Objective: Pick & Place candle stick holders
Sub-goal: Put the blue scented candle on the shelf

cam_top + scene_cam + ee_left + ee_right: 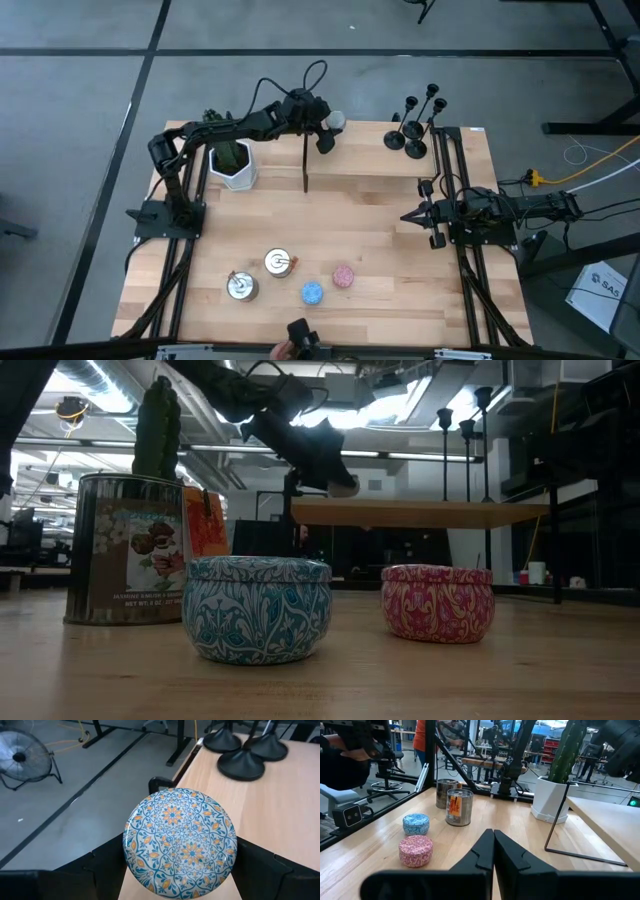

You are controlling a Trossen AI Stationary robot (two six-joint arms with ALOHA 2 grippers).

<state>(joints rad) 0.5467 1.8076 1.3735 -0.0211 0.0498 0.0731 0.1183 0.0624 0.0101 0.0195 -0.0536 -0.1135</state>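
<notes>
Over shelf | L gripper [180,870] wide, holds patterned tin [180,842] | R gripper [493,851] closed

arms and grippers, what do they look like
Both arms are dark, near black, built of jointed segments. The left arm carries looping black cables near its wrist. The right gripper has two flat, tapered matte black fingers. The left gripper has broad black fingers.
</notes>
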